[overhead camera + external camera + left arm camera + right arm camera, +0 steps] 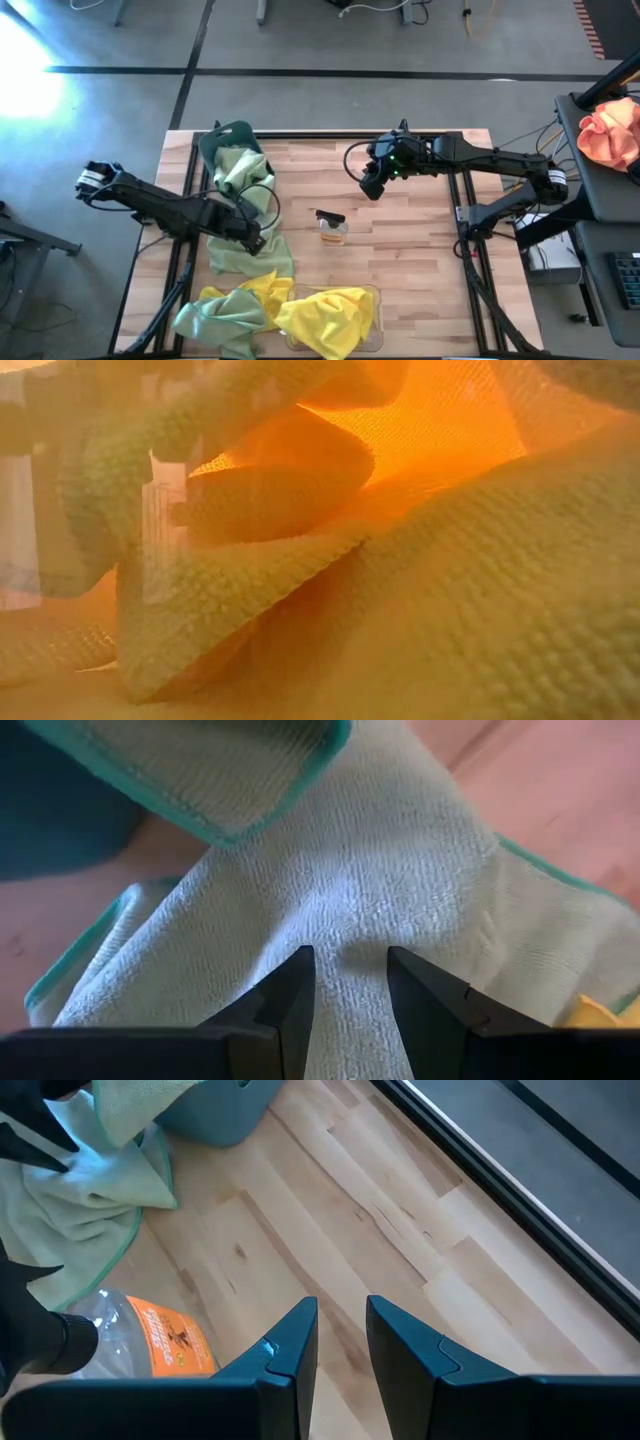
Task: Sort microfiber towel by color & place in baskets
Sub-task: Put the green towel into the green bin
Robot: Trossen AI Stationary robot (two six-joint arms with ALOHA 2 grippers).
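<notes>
A sage green towel lies flat on the table's left half, and my left gripper is above its middle, part open. Another sage towel hangs out of the teal basket at the far left. A yellow towel fills the clear basket at the near edge. Beside it lie a yellow towel and a sage one. My right gripper hovers nearly shut over bare wood at the far middle. In the low view, towel cloth fills the picture. My left gripper has its two fingers apart over the sage towel, coming from above and slanting from the table's left. The towel lies spread on the table, slack.
A small amber-and-black object lies at the table's middle, close to my right gripper, and also shows in the right wrist view. An orange-pink cloth sits off the table to the right. Bare wood spans the right half.
</notes>
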